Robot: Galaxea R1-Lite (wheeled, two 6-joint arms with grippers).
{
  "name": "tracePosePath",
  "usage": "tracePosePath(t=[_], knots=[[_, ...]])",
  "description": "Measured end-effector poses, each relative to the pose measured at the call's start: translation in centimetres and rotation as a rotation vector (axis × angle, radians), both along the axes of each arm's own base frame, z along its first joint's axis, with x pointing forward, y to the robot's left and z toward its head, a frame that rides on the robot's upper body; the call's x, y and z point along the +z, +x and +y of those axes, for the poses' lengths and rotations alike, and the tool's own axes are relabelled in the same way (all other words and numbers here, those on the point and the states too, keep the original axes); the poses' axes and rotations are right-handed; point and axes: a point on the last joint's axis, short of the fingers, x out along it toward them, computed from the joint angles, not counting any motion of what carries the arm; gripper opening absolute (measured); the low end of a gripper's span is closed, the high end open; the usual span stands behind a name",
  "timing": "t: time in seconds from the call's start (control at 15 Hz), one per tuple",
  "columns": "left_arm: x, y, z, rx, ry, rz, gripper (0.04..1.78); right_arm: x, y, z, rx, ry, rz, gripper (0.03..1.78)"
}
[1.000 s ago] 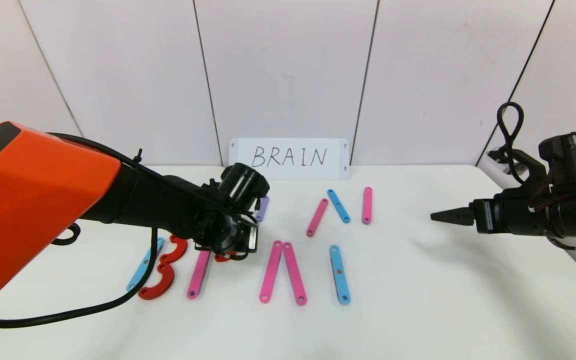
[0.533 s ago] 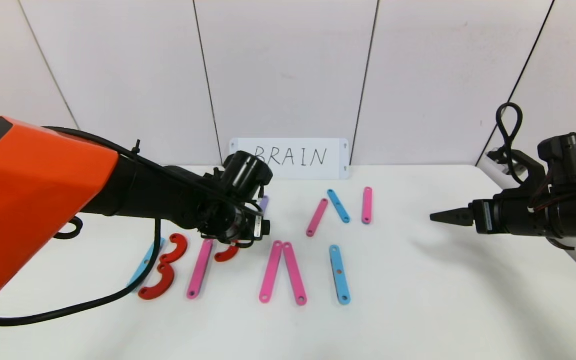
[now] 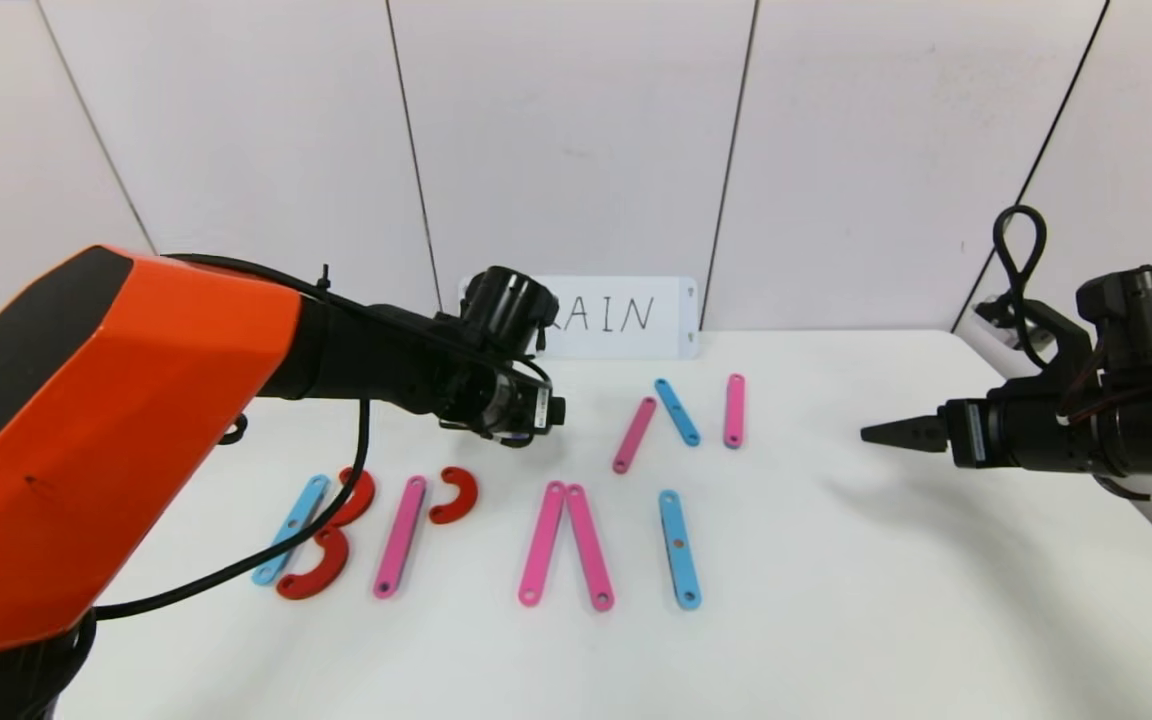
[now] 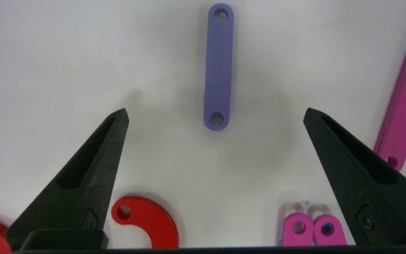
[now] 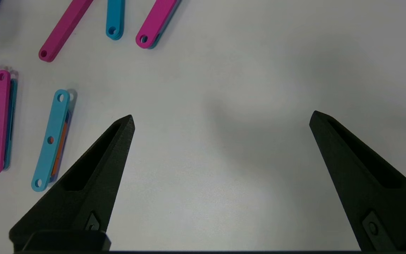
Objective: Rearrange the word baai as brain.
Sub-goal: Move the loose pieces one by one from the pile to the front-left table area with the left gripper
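While the left gripper [image 4: 216,111] hovers over the surface [image 3: 836,600] with fingers [image 4: 93,155] apart and empty, the purple bar [image 4: 218,67] lies flat just ahead of them, behind the red curve [image 3: 456,494] and pink bars [image 3: 566,545]. The right gripper [image 5: 220,118] hangs parked at the right, fingers apart.

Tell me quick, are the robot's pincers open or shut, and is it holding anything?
Left pincer: open, holding nothing, above the purple bar.
Right pincer: open, holding nothing, off to the right side of the table.
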Motion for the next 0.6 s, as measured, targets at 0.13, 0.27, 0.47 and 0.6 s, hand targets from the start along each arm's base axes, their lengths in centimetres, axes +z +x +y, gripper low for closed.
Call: tracePosePath(t=[0.13, 0.27, 0.47, 0.6], knots=[[-0.5, 0.9, -0.2, 0.003, -0.001, -0.006, 1.74, 0.0, 0.0, 0.0, 0.0, 0.0, 0.0, 1.74], [-0.8, 1.8, -0.2, 0.004, -0.005, -0.013, 1.74, 0.0, 0.0, 0.0, 0.0, 0.0, 0.001, 1.74], [-1.4, 2.7, -0.1, -0.004, 0.006, -0.013, 1.73, 0.0, -0.1, 0.0, 0.0, 0.001, -0.001, 1.74], [-1.9, 3.1, -0.2, -0.002, 0.008, -0.011, 1.64, 0.0, -0.1, 0.0, 0.0, 0.0, -0.001, 1.74]])
